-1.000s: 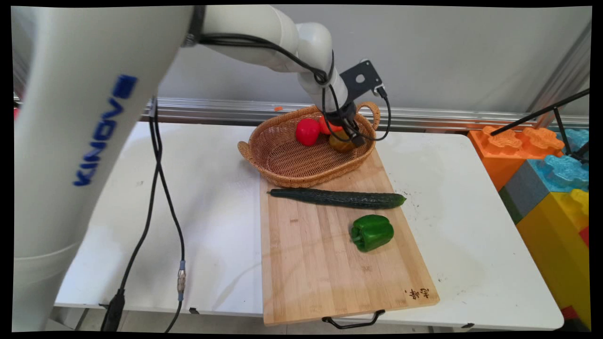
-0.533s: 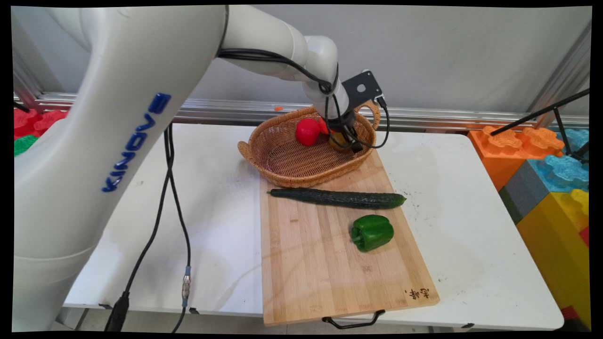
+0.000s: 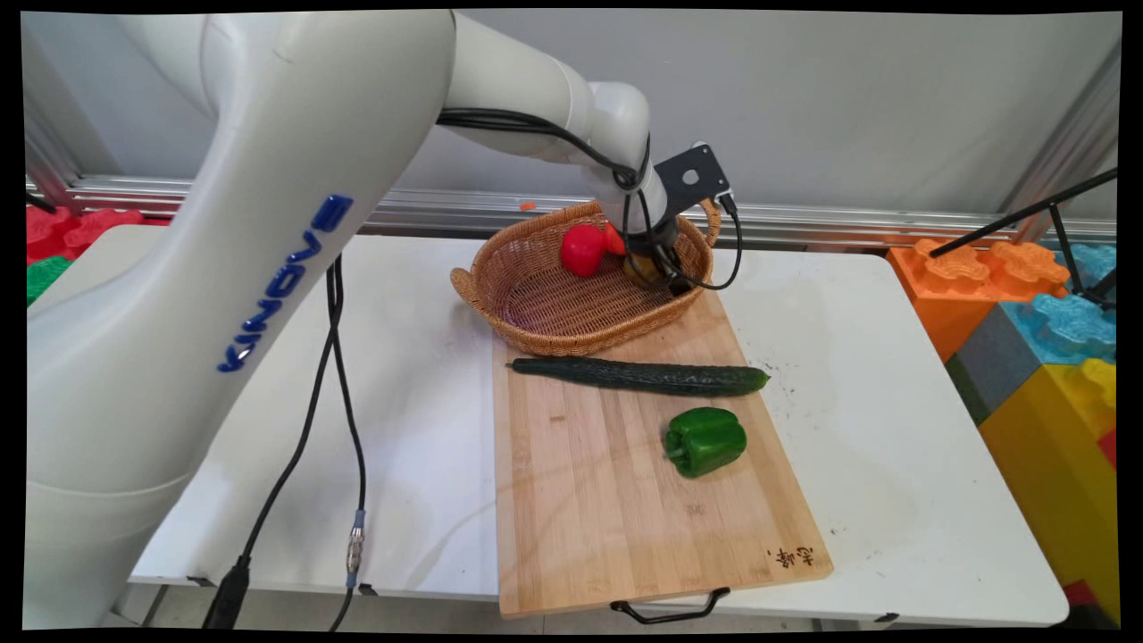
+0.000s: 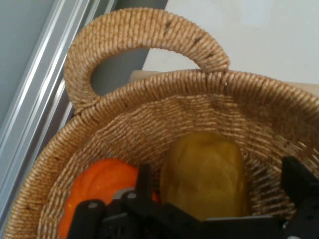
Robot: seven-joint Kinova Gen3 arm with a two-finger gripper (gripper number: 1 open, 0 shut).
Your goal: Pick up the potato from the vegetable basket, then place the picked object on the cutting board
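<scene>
1. Table [image 3: 420, 357], white, carries a wooden cutting board [image 3: 607, 518] and a woven basket [image 3: 536, 308] that sits partly on the board's far end.
2. Inside the basket, from left to right, lie a red vegetable [image 3: 582, 249], an orange one [image 3: 614, 239] and a yellow-brown one [image 3: 639, 271].
3. The gripper [image 3: 665, 272] reaches down into the basket's right end, close to the wall and handle, so there is little room on that side.
4. In the hand view its fingers [image 4: 144, 179] stand wide apart with the yellow-brown vegetable between them. Nothing is gripped, and I cannot tell whether either finger touches it.
5. Nearer the camera, a cucumber [image 3: 638, 376] lies across the board just beside the basket, with a green pepper [image 3: 705, 440] near it to the right.
6. Coloured building blocks [image 3: 1045, 339] stand beyond the table's right edge.
</scene>
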